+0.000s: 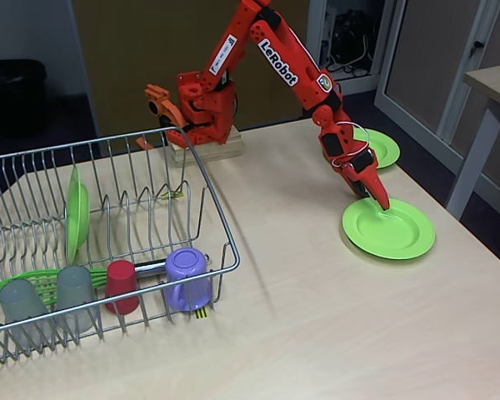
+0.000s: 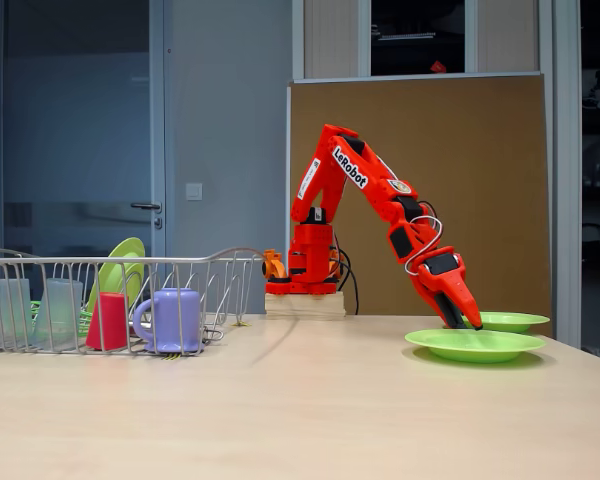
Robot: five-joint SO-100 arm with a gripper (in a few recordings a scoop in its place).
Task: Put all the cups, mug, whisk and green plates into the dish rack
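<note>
The silver wire dish rack stands at the left. In it are one green plate upright, two grey cups, a red cup, the purple mug and the green whisk lying flat. At the right a green plate lies flat on the table. My gripper points down at its far rim, fingers about half open across that rim. Another green plate lies behind it.
The arm's base stands on a wooden block at the table's back edge. Bare tabletop spreads between the rack and the plates. A second table's corner stands off the right side.
</note>
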